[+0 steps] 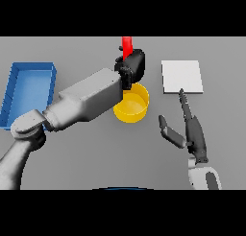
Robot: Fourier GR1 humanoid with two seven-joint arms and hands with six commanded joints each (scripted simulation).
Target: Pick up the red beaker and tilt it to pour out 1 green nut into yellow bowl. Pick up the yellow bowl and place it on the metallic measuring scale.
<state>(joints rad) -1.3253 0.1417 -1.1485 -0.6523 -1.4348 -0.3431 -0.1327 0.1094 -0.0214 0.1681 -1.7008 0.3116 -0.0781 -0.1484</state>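
Observation:
The red beaker [127,46] is held up behind the yellow bowl [132,104], with my left hand [132,64] curled round its lower part; only its upper part shows above the hand. The bowl stands on the table at the middle, partly covered by my left forearm. I see no green nut in the bowl's visible inside. The metallic measuring scale [181,76] is a pale square plate to the right of the bowl. My right hand [190,127] hovers below the scale and right of the bowl, fingers straight, thumb spread.
A blue tray [16,86] lies at the left edge of the table, beside my left upper arm.

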